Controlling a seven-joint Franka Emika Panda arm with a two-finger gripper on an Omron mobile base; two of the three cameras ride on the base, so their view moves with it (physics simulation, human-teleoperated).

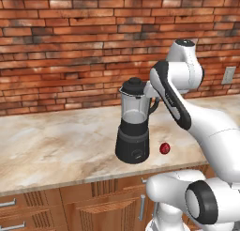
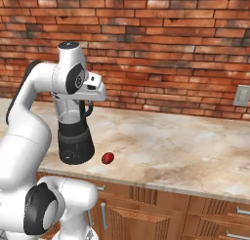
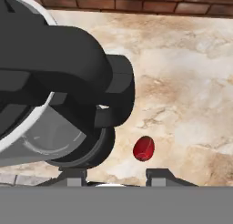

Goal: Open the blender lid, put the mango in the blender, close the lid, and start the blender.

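Note:
The blender [image 1: 133, 127] stands near the counter's front edge, its black lid [image 1: 134, 86] seated on the clear jar. The small dark-red mango [image 1: 164, 148] lies on the counter just right of the blender's base, also seen in the right base view [image 2: 108, 158]. My white hand [image 2: 94, 90] hovers at the height of the jar's top, on the handle side of the blender [image 2: 74, 136]. In the hand view my gripper [image 3: 116, 177] looks down past the black handle [image 3: 68, 59] at the mango [image 3: 144, 148]. Its tips stand apart, open, with nothing between them.
A brick wall backs the marble counter [image 1: 47, 145]. A wall outlet [image 2: 241, 95] sits at the far right. Wooden drawers and cabinet doors [image 2: 161, 210] run below the counter edge.

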